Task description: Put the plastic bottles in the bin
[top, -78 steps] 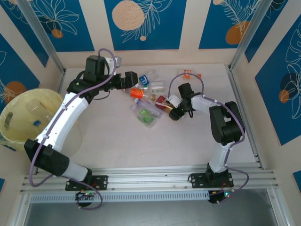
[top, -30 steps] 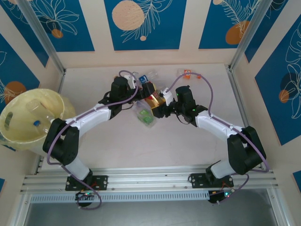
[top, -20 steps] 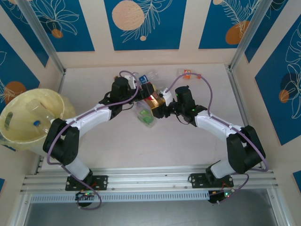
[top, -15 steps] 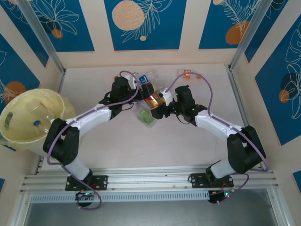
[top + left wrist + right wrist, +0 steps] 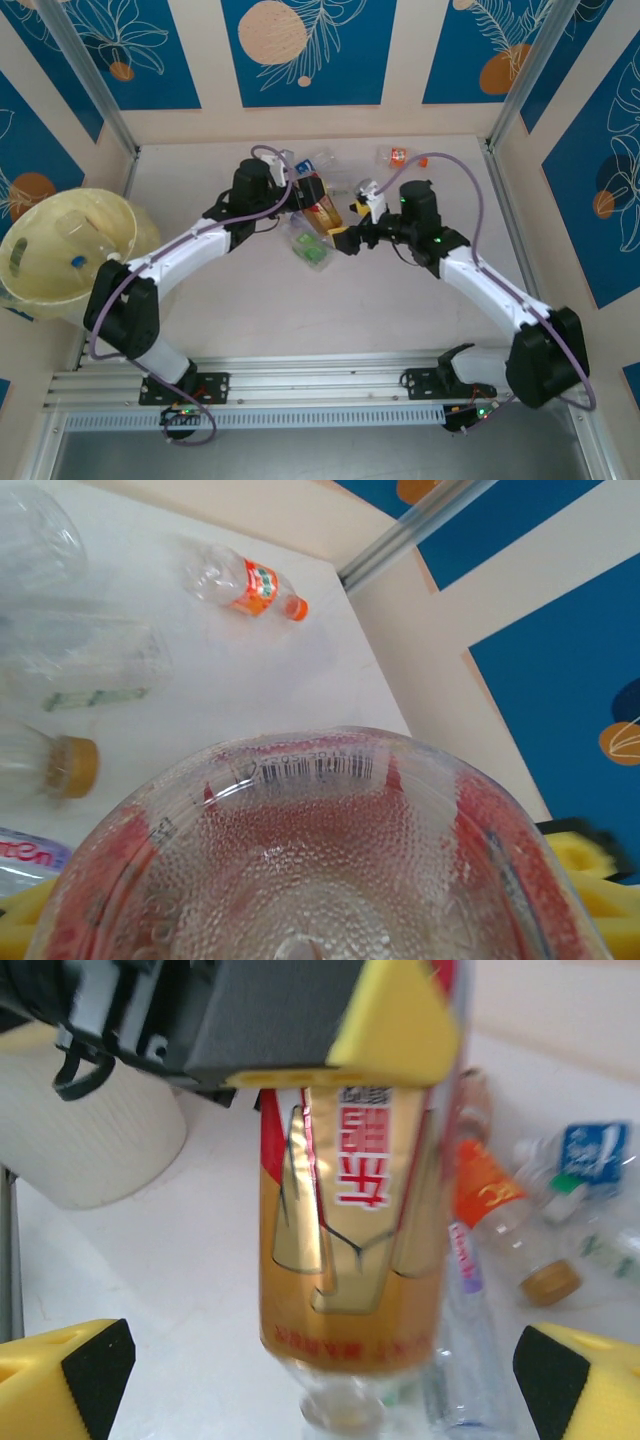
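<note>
My left gripper (image 5: 312, 195) is shut on a clear plastic bottle with a gold-and-red label (image 5: 327, 211), held high above the table's middle. In the left wrist view the bottle's dimpled base (image 5: 300, 870) hides most of the fingers. My right gripper (image 5: 352, 213) stands open just right of that bottle; its yellow fingertips (image 5: 70, 1375) flank the bottle's neck (image 5: 345, 1415) without touching. More bottles lie nearby: a green-labelled one (image 5: 312, 250), a blue-labelled one (image 5: 318, 161) and an orange-labelled one (image 5: 398, 155). The pale yellow bin (image 5: 40, 265) sits at the far left with bottles inside.
Behind the held bottle lie an orange-labelled bottle (image 5: 490, 1195), a blue-labelled one (image 5: 590, 1150) and a brown cap (image 5: 550, 1280). The orange-labelled bottle (image 5: 250, 580) rests near the back wall and a metal post (image 5: 410, 530). Bare table spreads toward the front.
My right gripper has opened, let go of the gold-and-red bottle and drawn back to the right. The left gripper has closed on the bottle.
</note>
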`<state>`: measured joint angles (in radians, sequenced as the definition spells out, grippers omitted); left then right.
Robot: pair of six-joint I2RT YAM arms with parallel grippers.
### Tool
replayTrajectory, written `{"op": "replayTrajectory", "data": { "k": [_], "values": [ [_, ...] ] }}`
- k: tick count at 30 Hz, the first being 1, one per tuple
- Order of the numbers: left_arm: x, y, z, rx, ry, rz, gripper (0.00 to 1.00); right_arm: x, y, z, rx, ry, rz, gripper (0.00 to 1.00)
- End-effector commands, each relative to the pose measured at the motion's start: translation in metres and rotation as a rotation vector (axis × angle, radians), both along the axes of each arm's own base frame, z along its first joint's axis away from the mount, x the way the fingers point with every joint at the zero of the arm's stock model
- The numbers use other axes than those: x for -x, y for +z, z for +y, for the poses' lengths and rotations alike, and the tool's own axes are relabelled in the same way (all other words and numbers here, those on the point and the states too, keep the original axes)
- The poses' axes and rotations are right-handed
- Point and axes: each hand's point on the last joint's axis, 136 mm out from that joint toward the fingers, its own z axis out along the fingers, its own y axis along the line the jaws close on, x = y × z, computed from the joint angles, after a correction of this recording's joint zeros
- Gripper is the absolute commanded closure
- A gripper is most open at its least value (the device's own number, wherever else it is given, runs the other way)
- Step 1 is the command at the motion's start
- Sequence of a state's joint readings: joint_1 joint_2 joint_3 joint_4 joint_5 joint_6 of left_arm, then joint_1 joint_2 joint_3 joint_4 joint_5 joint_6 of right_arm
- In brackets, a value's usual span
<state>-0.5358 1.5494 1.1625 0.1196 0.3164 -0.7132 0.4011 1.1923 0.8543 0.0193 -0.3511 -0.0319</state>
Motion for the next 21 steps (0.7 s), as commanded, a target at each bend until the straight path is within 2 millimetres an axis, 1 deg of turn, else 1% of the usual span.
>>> {"op": "replayTrajectory", "data": {
  "k": [1, 3, 4, 6, 8, 13, 15, 16, 17, 21],
  "values": [
    [0.003, 0.041, 0.027, -0.081, 0.063, -0.126, 0.55, -0.004, 0.03, -0.02, -0.089, -0.087, -0.099, 0.01],
    [0.006, 0.053, 0.042, -0.113, 0.106, -0.162, 0.55, -0.016, 0.038, -0.04, -0.131, -0.206, -0.131, 0.01],
    [0.008, 0.058, 0.051, -0.135, 0.131, -0.178, 0.55, -0.023, 0.038, -0.051, -0.142, -0.274, -0.134, 0.01],
    [0.014, 0.07, 0.067, -0.179, 0.17, -0.212, 0.56, -0.038, 0.033, -0.072, -0.138, -0.411, -0.113, 0.01],
    [0.022, 0.086, 0.084, -0.236, 0.209, -0.248, 0.56, -0.048, 0.022, -0.088, -0.125, -0.51, -0.068, 0.01],
    [0.044, 0.125, 0.121, -0.334, 0.297, -0.358, 0.56, -0.063, -0.002, -0.108, -0.093, -0.641, 0.033, 0.01],
    [0.051, 0.139, 0.137, -0.396, 0.339, -0.391, 0.56, -0.069, -0.01, -0.116, -0.091, -0.702, 0.075, 0.01],
    [0.055, 0.146, 0.148, -0.445, 0.371, -0.398, 0.56, -0.072, -0.012, -0.118, -0.093, -0.723, 0.092, 0.01],
    [0.059, 0.153, 0.162, -0.495, 0.411, -0.405, 0.56, -0.074, -0.014, -0.12, -0.097, -0.733, 0.108, 0.01],
    [0.077, 0.179, 0.202, -0.609, 0.546, -0.458, 0.56, -0.077, -0.017, -0.117, -0.103, -0.723, 0.134, 0.01]
  ]
}}
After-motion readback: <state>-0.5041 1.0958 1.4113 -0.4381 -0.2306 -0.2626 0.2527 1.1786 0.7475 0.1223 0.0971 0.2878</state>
